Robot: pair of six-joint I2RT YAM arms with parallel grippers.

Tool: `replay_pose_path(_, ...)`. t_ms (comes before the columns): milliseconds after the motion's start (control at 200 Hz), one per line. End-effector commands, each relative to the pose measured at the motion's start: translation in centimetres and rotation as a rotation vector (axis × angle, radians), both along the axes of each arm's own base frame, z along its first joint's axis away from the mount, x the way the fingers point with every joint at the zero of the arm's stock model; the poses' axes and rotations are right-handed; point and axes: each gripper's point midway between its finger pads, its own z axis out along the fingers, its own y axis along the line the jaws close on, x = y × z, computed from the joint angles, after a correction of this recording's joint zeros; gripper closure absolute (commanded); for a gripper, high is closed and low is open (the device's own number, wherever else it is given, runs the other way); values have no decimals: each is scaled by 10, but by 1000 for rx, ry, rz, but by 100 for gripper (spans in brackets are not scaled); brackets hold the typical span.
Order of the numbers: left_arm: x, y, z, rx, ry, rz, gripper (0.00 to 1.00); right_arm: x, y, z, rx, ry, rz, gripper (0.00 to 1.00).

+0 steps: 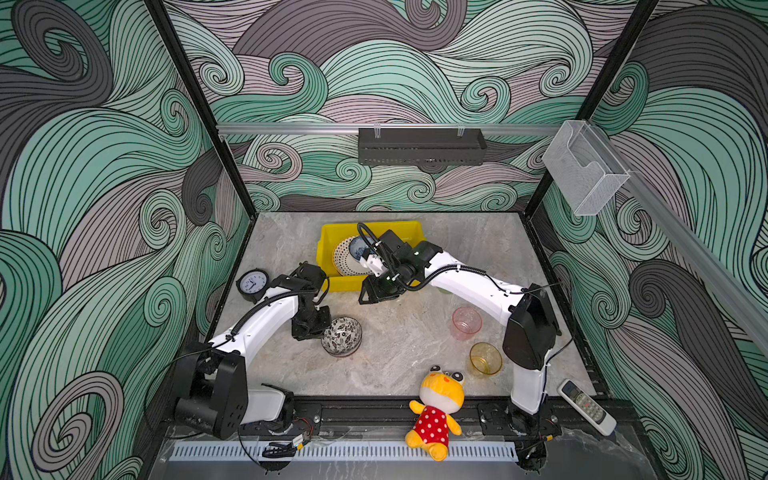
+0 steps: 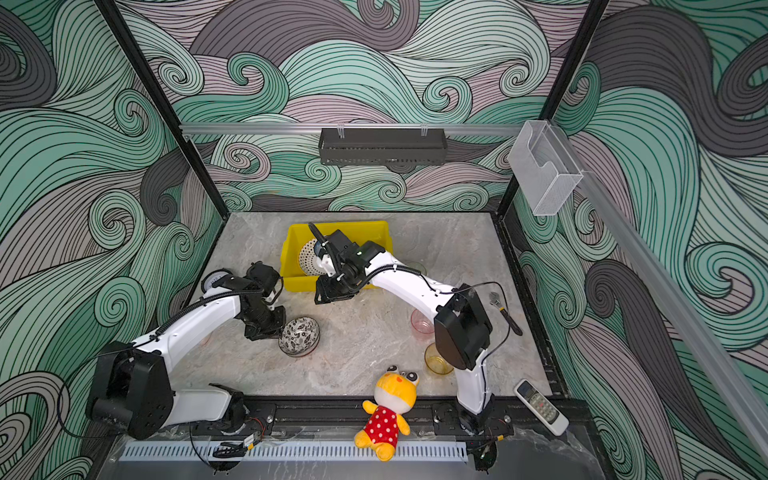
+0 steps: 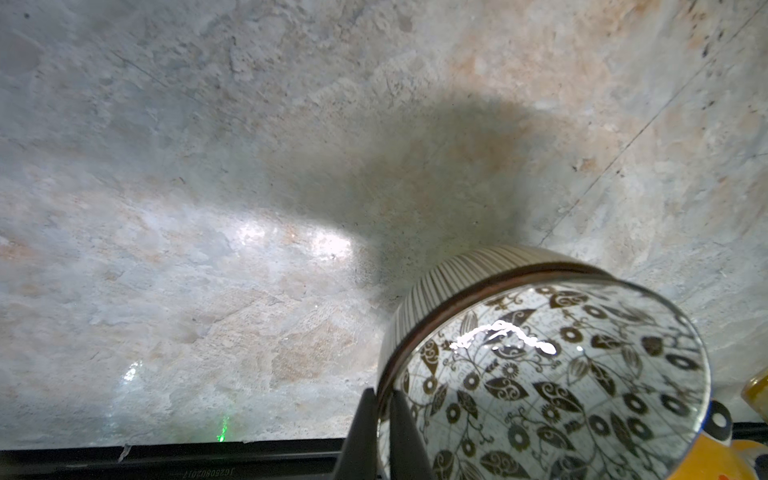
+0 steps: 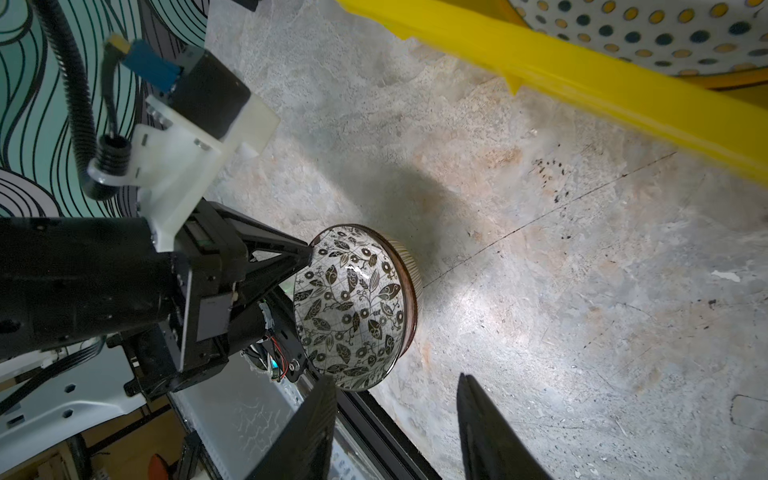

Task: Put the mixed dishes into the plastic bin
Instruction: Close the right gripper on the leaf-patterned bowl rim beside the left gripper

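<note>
Left gripper (image 3: 382, 409) pinches rim of glossy round bowl (image 3: 552, 374) (black-white leaf pattern) — right gripper (image 4: 395, 380) gapes, holding nothing.

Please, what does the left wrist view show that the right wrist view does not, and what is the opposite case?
Only the left wrist view: a yellow corner of the plush toy. Only the right wrist view: the yellow bin with a dotted plate inside, and the right fingers, standing apart with nothing between them. Both: the black-white bowl, its rim pinched by the left fingers, and the marble table.
</note>
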Motion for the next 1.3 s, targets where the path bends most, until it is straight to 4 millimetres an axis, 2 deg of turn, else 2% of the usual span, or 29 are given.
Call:
replay_pose_path(0, -4, -6, 1, -28, 2, 10, 92, -16, -1, -16, -44, 49, 32, 50)
replay_pose_path(255, -5, -6, 5, -37, -10, 11, 92, -27, 1, -22, -77, 57, 35, 49)
replay_pose_path(531, -6, -7, 6, -44, -21, 6, 92, -40, -2, -36, -138, 82, 32, 48)
replay_pose_path(806, -8, -10, 4, -46, -10, -3, 92, -51, 3, -49, -178, 97, 49, 47)
replay_pose_path(1291, -8, -10, 5, -47, -21, -8, 92, -53, 10, -63, -219, 104, 36, 52)
